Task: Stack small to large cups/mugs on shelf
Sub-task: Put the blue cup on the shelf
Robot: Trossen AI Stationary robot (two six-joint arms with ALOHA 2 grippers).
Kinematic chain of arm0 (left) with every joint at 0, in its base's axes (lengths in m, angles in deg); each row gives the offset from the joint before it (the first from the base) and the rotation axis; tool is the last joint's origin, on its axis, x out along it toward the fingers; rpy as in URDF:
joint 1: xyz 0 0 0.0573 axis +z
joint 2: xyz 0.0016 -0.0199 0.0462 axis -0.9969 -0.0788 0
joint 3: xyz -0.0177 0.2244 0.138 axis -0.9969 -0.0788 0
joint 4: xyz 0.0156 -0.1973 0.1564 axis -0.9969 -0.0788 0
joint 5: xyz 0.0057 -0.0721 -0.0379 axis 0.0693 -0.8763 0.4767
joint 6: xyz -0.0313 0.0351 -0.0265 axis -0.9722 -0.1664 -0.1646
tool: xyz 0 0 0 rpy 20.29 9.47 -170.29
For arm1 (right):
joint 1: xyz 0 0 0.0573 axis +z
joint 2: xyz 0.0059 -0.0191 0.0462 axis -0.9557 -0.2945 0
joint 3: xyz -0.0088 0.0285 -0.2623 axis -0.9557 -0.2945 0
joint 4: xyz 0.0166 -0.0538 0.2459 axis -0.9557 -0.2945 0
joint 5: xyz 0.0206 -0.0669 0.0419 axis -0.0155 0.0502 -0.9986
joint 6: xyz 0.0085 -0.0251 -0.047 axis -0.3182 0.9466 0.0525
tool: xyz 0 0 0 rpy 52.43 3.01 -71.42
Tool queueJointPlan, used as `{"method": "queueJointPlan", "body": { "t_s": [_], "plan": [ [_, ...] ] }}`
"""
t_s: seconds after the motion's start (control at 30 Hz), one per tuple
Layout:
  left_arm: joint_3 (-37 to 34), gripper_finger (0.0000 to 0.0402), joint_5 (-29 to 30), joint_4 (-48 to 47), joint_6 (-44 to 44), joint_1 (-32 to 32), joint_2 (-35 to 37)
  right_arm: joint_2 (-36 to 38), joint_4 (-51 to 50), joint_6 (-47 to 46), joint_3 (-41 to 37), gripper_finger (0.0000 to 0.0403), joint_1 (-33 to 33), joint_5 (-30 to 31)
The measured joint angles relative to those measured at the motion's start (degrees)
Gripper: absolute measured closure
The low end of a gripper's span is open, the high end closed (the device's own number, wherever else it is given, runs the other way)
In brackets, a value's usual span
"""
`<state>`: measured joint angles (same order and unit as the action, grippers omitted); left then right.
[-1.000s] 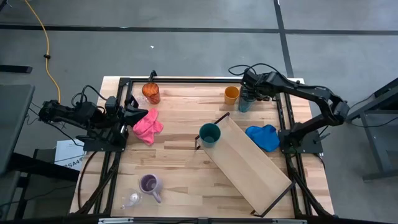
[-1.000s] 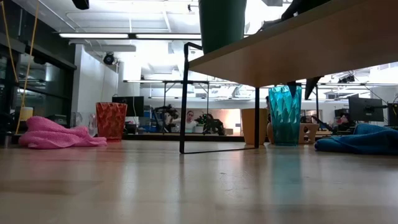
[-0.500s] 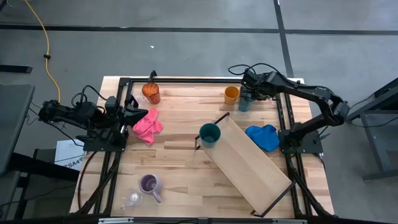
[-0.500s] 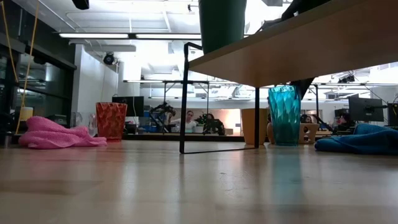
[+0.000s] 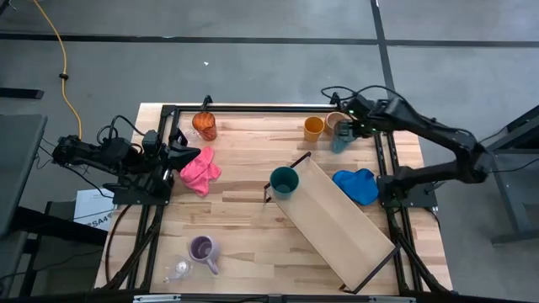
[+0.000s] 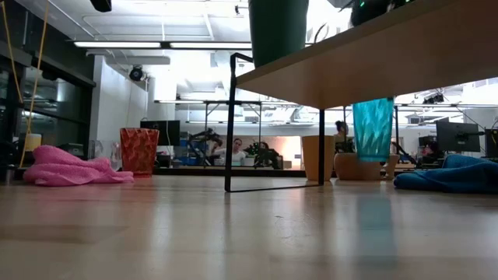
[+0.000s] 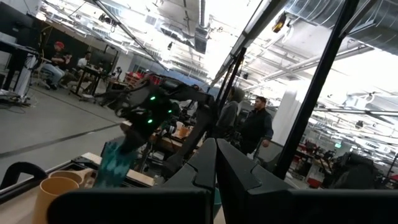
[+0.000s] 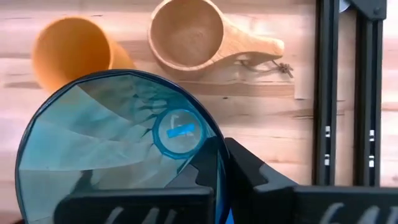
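1. The right end effector (image 5: 344,128) is at the far right corner of the surface (image 5: 244,210), its fingers clamped on the rim of the tall teal tumbler (image 5: 340,137).
2. The tumbler (image 6: 373,129) hangs clear of the surface in the low view, slightly tilted, with open space under its base.
3. In the right wrist view the tumbler's wall (image 8: 93,149) is pinched between the two dark fingers (image 8: 245,168), and its open mouth faces the camera.
4. Below the lifted tumbler stand the yellow cup (image 5: 313,128) and the tan wooden mug (image 8: 186,38), side by side near the far edge.
5. The shelf (image 5: 337,219) lies diagonally on the right half of the surface; a green cup (image 5: 284,181) stands on its near-centre end.
6. The blue cloth (image 5: 354,185) lies just beside the shelf, on the right.
7. The left end effector (image 5: 187,153) waits at the left edge with its fingers together, holding nothing, raised clear of the pink cloth (image 5: 200,169).
8. An orange glass (image 5: 205,125) stands at the far left; a purple mug (image 5: 202,250) and a clear glass (image 5: 179,269) sit near the front left.
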<state>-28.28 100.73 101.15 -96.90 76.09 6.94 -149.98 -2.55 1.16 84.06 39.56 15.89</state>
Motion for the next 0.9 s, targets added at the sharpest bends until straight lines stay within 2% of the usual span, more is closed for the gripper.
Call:
{"method": "queueJointPlan", "body": {
  "t_s": [0.13,0.27,0.53,0.63,0.8,0.9],
  "plan": [
    [0.00,0.0402,0.00,0.00,0.00,0.00,0.00,5.77,-1.26,1.33,0.55,0.0402,1.59,-0.02],
    [0.00,0.0402,0.00,0.21,-0.02,0.00,0.00,10.96,1.89,2.57,1.93,0.0402,3.53,0.13],
    [0.04,0.0402,-0.02,2.67,-0.47,0.00,0.02,17.32,23.05,12.01,1.67,0.0403,9.30,-0.05],
    [0.04,0.0402,-0.02,2.91,-1.29,0.00,0.02,18.72,30.53,16.36,1.66,0.0403,11.10,-2.81],
    [0.04,0.0402,-0.02,2.91,-1.33,0.00,0.02,20.25,38.87,23.90,1.66,0.0403,14.72,-11.00],
    [0.04,0.0402,-0.02,2.91,-1.33,0.00,0.00,21.05,42.22,28.18,1.66,0.0403,17.31,-11.95]
  ]
}}
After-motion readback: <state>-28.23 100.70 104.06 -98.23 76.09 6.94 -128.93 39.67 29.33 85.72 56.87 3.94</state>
